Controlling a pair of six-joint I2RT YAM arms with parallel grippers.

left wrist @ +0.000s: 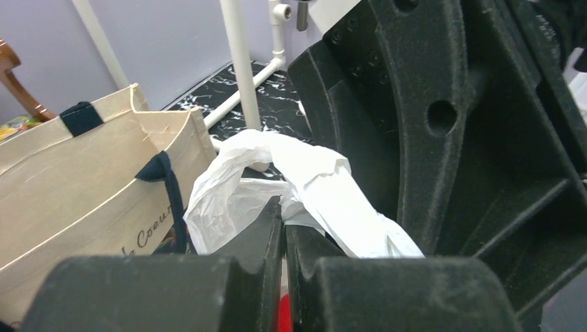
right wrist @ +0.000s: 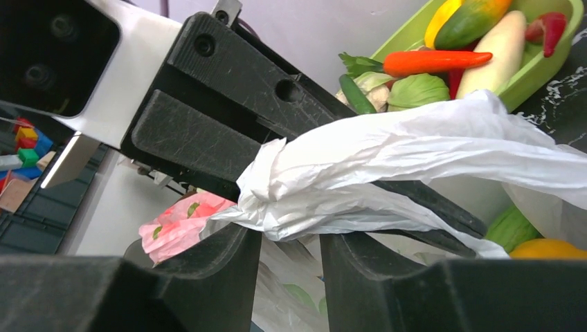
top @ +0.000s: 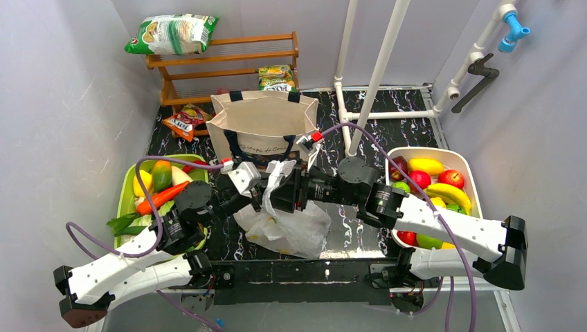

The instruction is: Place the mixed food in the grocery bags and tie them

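Observation:
The white plastic bag (top: 291, 228) lies at the table's middle with food showing through it. Its twisted handles (top: 277, 173) rise between my two grippers. My left gripper (top: 257, 196) is shut on one handle (left wrist: 228, 200); the jaws are almost touching (left wrist: 284, 214). My right gripper (top: 278, 194) faces it; its jaws (right wrist: 291, 232) stand a little apart, with the bunched handle (right wrist: 360, 173) between the tips. The beige tote (top: 263, 124) stands upright and open just behind. Vegetables fill the green tray (top: 127, 190); fruit fills the white tray (top: 467, 166).
A wooden rack (top: 228, 59) at the back left carries green snack packets (top: 173, 33). An orange packet (top: 185, 124) lies by the tote. White pipes (top: 377, 76) rise behind the right arm. Both arms crowd the middle.

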